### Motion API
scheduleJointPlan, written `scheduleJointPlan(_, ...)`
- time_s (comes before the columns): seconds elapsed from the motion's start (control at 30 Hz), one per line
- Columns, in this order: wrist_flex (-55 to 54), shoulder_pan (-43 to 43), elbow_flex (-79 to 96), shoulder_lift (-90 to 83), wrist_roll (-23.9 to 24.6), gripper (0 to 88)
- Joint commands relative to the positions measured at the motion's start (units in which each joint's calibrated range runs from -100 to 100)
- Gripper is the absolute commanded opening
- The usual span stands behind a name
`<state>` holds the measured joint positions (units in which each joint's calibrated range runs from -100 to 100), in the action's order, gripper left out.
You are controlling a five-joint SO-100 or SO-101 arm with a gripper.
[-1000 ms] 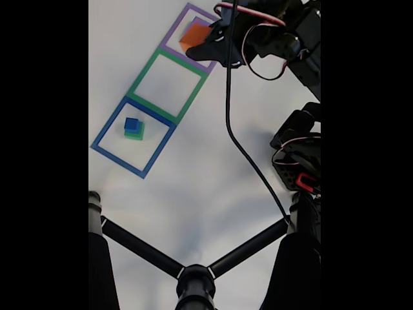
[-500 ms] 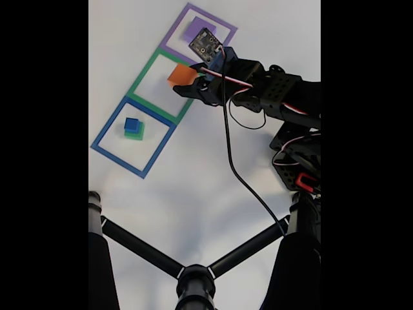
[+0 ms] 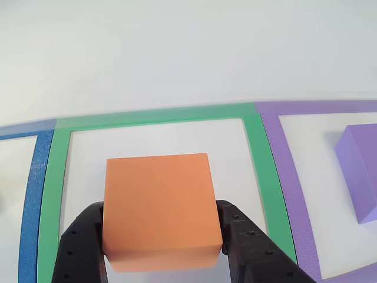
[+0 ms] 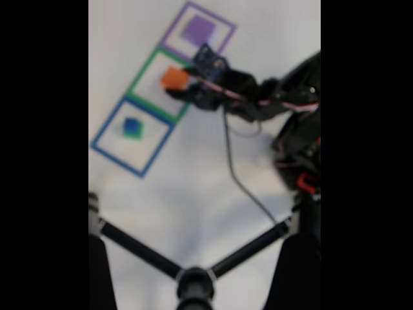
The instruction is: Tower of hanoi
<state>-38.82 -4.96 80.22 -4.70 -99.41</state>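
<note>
In the fixed view, which is blurry, three taped squares are seen in a slanted row on the white table (image 4: pixel 193 194). At the left end the blue square (image 4: pixel 132 137) is found, and a small blue block (image 4: pixel 131 124) is stacked on a green block (image 4: pixel 134 134) inside it. Next to it the green square (image 4: pixel 166 84) is laid, and the orange block (image 4: pixel 173 78) is seen over its inside. At the upper right the purple square (image 4: pixel 197 31) is placed, with a purple block (image 4: pixel 197 29) lying in it. The black arm (image 4: pixel 277 97) is stretched in from the right.

In the other view, a strip of blue tape (image 3: pixel 32 206) is seen at the left edge. The orange block (image 3: pixel 160 209) is clamped on both sides by the black gripper (image 3: pixel 162 253), one finger (image 3: pixel 82 247) pressed on each side. The block is held over the white middle of the green square (image 3: pixel 259 171). At the right the purple block (image 3: pixel 360 171) is seen inside the purple square (image 3: pixel 294 194).
</note>
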Motion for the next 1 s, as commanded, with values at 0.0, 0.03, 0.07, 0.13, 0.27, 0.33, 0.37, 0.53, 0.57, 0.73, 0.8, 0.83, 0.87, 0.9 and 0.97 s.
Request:
scheduleJointPlan(0.0,-7.4,0.8,-3.1,5.1,-0.6,6.9)
scheduleJointPlan(0.03,-8.4,0.9,-3.6,6.2,-0.6,6.9)
scheduleJointPlan(0.07,-9.3,1.0,-4.1,7.5,-0.6,6.9)
scheduleJointPlan(0.13,-11.0,1.1,-5.4,9.8,-0.6,6.9)
scheduleJointPlan(0.27,-13.3,1.0,-7.6,13.7,-0.6,6.9)
scheduleJointPlan(0.33,-13.8,0.9,-8.1,15.0,-0.6,6.9)
scheduleJointPlan(0.37,-14.0,0.8,-8.3,15.4,-0.6,6.9)
scheduleJointPlan(0.53,-14.8,0.1,-8.4,17.0,-0.6,6.9)
scheduleJointPlan(0.57,-14.9,0.0,-8.4,17.1,-0.6,7.1)
scheduleJointPlan(0.73,-15.3,-0.5,-8.4,18.0,-0.6,12.6)
scheduleJointPlan(0.8,-15.6,-0.4,-8.6,18.2,-0.6,16.1)
scheduleJointPlan(0.83,-15.6,-0.3,-8.7,18.2,-0.6,17.3)
scheduleJointPlan(0.87,-15.7,-0.3,-8.7,18.2,-0.6,18.0)
scheduleJointPlan(0.9,-15.8,-0.3,-8.7,18.2,-0.6,18.8)
scheduleJointPlan(0.97,-15.9,-0.2,-8.7,18.1,-0.6,20.8)
